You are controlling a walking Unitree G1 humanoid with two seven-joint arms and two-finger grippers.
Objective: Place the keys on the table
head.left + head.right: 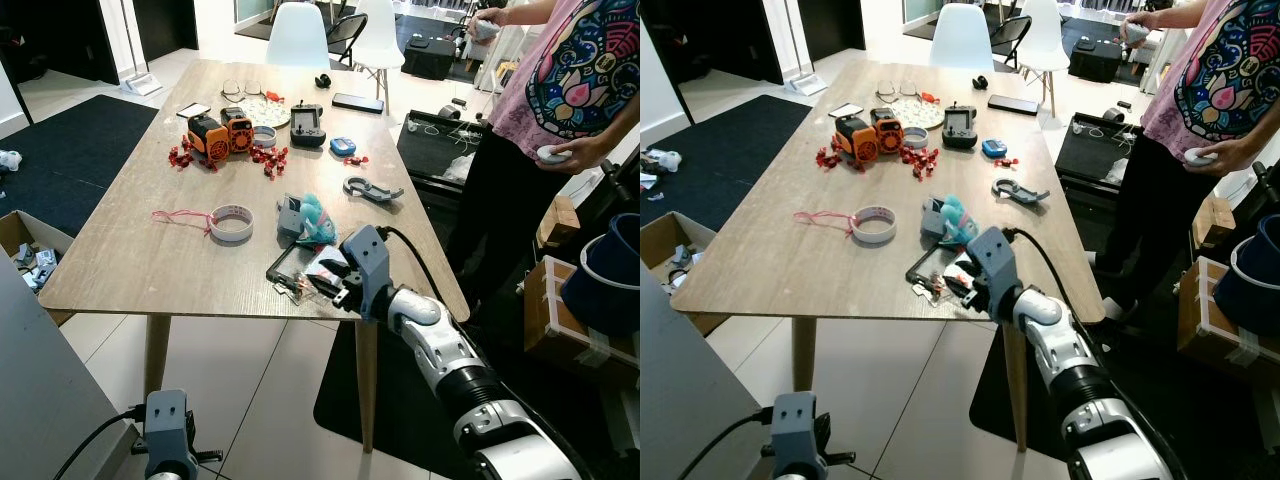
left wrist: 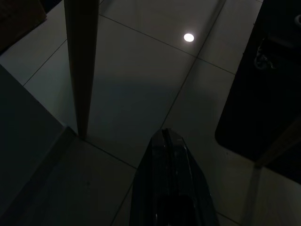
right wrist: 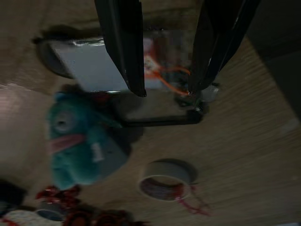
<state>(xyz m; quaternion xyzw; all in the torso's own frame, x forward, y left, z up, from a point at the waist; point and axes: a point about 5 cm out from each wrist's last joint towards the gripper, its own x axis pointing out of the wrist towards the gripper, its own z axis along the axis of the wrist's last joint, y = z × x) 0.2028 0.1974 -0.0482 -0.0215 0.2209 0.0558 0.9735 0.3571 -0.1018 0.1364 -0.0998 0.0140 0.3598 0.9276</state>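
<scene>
Right claw [image 3: 167,89] spread open, hovering low over tabletop [image 1: 130,255] near edge. Keys [image 3: 181,87] lying right beneath, between the fingertips, beside teal plush [image 1: 315,220]. Left claw [image 2: 165,155] shut, idle below.

The table [image 1: 150,250] under my right pincer [image 3: 167,89] is showing a matt, pale wood grain. A teal plush toy [image 3: 80,146] is looking soft and fuzzy. The tape roll [image 1: 231,223] is looking papery. My fingers [image 3: 124,47] are gleaming as smooth black plastic. The floor tiles [image 2: 141,84] are shining glossy.
</scene>
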